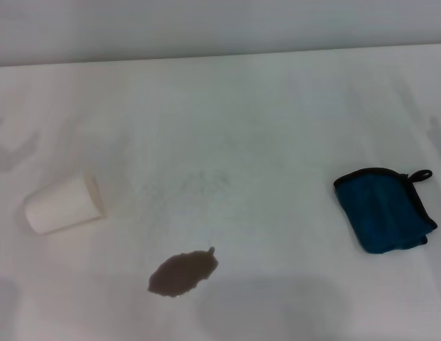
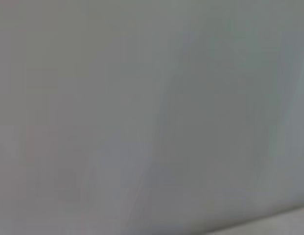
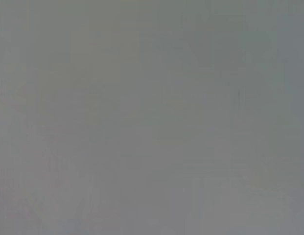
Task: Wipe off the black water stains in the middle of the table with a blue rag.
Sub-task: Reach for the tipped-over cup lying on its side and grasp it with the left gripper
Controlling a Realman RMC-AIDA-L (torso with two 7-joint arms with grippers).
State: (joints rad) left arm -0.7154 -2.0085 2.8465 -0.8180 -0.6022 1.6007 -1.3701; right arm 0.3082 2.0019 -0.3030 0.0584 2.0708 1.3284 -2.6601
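Wiping not yet starting: rag (image 1: pixel 385 209) lying untouched on table (image 1: pixel 277 128), well apart from stain (image 1: pixel 182 274). No end effector showing, state unknown. Next: grasping rag.

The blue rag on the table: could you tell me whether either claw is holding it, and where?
Nothing is held. The folded teal-blue cloth rag lies free on the white table; neither claw is in view.

Stains: one dark blotch (image 1: pixel 182 274)
Rags: one blue rag (image 1: pixel 385 209), right of blotch
Cups: one white cup (image 1: pixel 64 203), left of blotch
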